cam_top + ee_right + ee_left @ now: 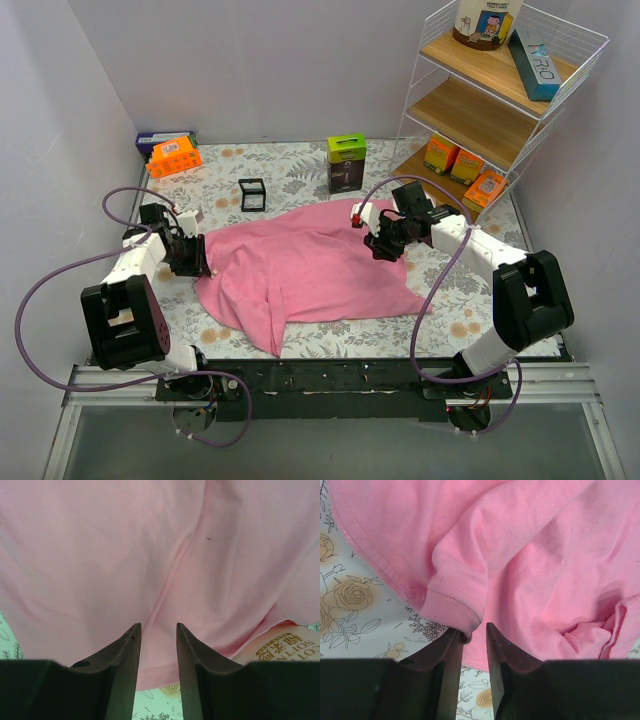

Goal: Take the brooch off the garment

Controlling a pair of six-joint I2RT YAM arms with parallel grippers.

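Floral table (290, 176), garment (310, 270); boxes (462, 163) on shelf (478, 112)

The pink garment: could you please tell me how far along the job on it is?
Nothing looks done: no brooch shows in any view. In hand: the left hand sits at a sleeve hem, the right hand over the garment's edge, the left closing, the right partly open. Left: finding and removing the brooch.

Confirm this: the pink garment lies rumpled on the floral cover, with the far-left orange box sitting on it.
Wrong on the box. The orange box sits on the floral cover, apart from the pink garment, which does lie rumpled there. The top view shows it.
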